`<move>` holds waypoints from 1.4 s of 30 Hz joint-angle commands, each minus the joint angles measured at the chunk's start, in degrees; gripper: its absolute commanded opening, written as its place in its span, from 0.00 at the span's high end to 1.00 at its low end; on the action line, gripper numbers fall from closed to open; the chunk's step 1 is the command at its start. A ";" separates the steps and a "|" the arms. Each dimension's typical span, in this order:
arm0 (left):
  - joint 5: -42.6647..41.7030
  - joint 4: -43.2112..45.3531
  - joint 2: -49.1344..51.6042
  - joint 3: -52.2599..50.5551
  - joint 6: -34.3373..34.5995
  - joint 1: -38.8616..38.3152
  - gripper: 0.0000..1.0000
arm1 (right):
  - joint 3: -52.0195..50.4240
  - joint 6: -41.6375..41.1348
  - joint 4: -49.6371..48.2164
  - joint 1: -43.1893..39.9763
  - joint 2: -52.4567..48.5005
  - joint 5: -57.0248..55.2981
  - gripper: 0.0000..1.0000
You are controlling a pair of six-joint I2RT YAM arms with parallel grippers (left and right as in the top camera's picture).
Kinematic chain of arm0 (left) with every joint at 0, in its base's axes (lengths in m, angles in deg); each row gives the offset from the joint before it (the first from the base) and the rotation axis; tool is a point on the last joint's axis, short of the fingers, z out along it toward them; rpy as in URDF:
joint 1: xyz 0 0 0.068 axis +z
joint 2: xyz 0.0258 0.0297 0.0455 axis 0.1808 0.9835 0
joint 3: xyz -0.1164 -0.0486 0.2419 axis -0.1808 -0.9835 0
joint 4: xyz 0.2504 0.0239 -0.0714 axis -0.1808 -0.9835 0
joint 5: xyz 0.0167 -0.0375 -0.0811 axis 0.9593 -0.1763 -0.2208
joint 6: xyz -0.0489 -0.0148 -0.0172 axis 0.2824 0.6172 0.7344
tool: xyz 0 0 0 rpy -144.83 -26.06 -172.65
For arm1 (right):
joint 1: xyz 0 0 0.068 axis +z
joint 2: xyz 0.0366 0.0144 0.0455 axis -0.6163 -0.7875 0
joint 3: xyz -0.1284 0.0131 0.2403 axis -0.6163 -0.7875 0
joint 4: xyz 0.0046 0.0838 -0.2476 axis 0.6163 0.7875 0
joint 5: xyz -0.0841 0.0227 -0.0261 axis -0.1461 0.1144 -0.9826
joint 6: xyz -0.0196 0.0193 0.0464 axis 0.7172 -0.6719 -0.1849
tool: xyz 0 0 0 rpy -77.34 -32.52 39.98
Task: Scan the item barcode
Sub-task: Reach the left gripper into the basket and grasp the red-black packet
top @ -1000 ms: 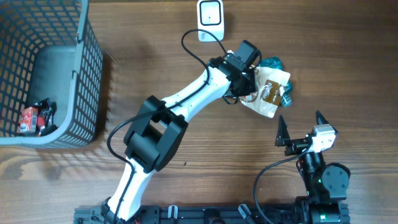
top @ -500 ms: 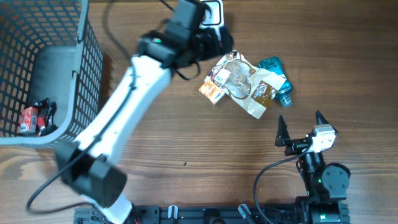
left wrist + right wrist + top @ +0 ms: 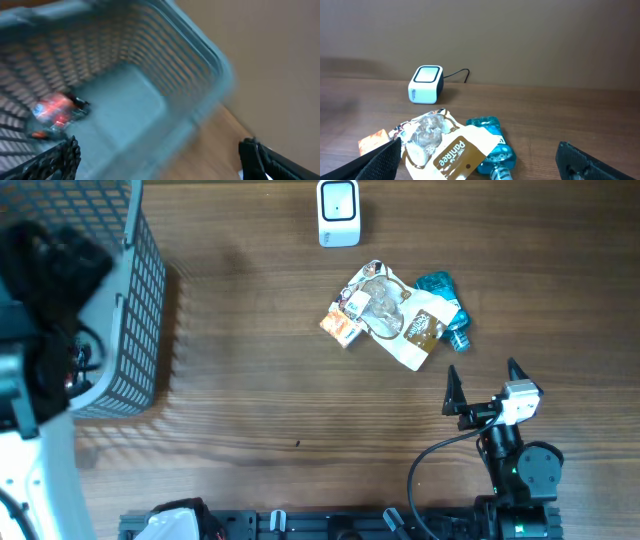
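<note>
A brown-and-white snack pouch lies flat in the middle of the table. A teal bottle lies at its right and a small orange packet at its left. The white scanner stands at the far edge. My left arm hangs blurred at the far left. My left gripper is open and empty above the grey basket, where a red item lies. My right gripper is open and empty, near side of the pile.
The mesh basket fills the far left corner of the table. A black cable runs from the scanner towards the wall. The right arm's base sits at the front right.
My left arm has swung from the pile, past the scanner, to the basket at the far left, and its jaws have opened. The snack pouch now lies spread further left. The right arm is still.
</note>
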 commanded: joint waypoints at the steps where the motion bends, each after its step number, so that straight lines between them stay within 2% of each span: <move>1: 0.31 0.85 3.89 -0.07 1.20 12.39 0.04 | 0.00 -0.24 -0.15 -0.24 0.33 -0.15 0.00; 4: -0.44 -1.55 9.70 -0.07 0.92 18.36 0.02 | 0.00 -0.26 -0.15 -0.24 0.33 -0.15 0.00; 9: -2.14 -4.76 18.53 -0.17 -5.11 19.30 0.02 | 0.00 -0.26 -0.15 -0.24 0.33 -0.15 0.00; 12: -5.53 -5.11 22.56 -0.17 -9.99 19.26 0.09 | 0.00 -0.24 -0.15 -0.24 0.33 -0.15 0.00; 18: -5.62 -9.31 31.91 -0.35 -9.99 19.26 0.09 | 0.00 -0.26 -0.15 -0.24 0.33 -0.15 0.01; 21: -5.62 -8.85 33.20 -1.84 -10.03 19.26 0.10 | 0.00 -0.24 -0.15 -0.24 0.33 -0.15 0.00; 27: -5.27 -2.16 33.33 -10.73 -10.25 19.26 0.18 | 0.00 -0.24 -0.15 -0.24 0.33 -0.15 0.00; 31: -0.87 6.19 33.33 -18.10 -14.27 19.26 0.18 | 0.00 -0.24 -0.15 -0.24 0.33 -0.15 0.00; 38: 0.50 17.35 33.33 -27.52 -14.27 19.30 0.17 | 0.00 -0.24 -0.15 -0.24 0.33 -0.15 0.00; 42: 4.35 22.45 33.33 -30.38 -14.25 19.32 0.16 | 0.00 -0.26 -0.15 -0.24 0.33 -0.15 0.00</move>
